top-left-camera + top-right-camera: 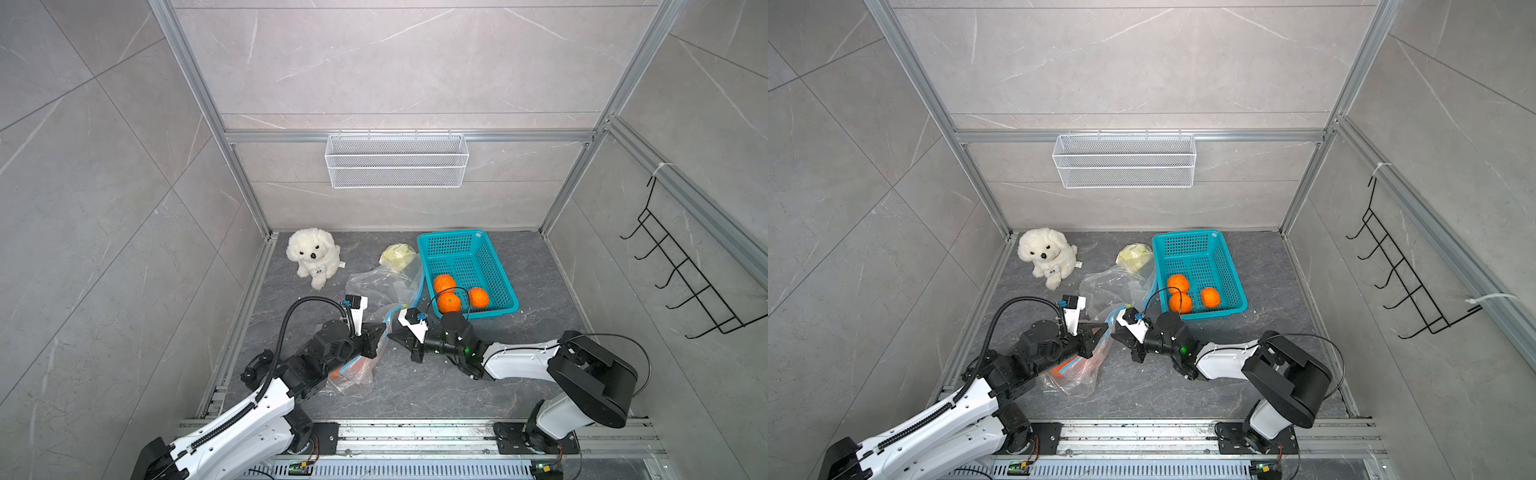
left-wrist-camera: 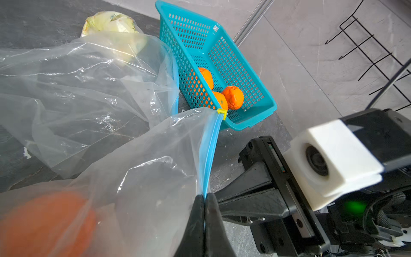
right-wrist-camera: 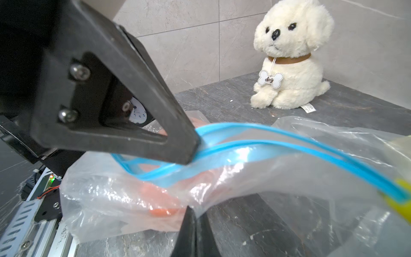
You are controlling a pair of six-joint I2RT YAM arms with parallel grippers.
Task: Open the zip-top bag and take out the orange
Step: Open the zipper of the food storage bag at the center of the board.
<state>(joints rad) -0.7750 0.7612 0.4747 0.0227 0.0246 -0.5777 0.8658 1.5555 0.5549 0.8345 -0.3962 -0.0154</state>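
While both my arms lie low over the dark floor (image 1: 415, 395) in both top views, my left arm (image 1: 257, 407) stretches from the near rail (image 1: 415, 432) forward and to the right. My right arm (image 1: 519, 357) folds at the elbow and runs leftward, so my left pincer (image 1: 380, 332) and right pincer (image 1: 392, 336) come almost nose to nose. Under my left wrist sprawls the zip-top bag (image 1: 357, 376), with the orange (image 1: 1059, 370) inside it, half hidden by my arm. A teal basket (image 1: 457, 243) beyond my right wrist holds three other oranges (image 1: 478, 297), and a plush dog (image 1: 313, 257) sits in the far left corner

From my left wrist, my left pincer is clamped tight on the blue zip strip (image 2: 211, 151), which rises to a yellow slider (image 2: 222, 112). The orange is a blurred mass behind the film, and my right pincer points in just beside mine

From my right wrist, my right pincer is pressed together with the bag's clear film running into its tips, so the film looks pinched there. The zip strip gapes in two blue bands, and my left pincer bears on it where they meet. The dog's bone tag (image 3: 270, 79) reads "dog". A white clock face (image 3: 138, 113) peeks through my left finger's frame, with the numerals 6 and 5 legible
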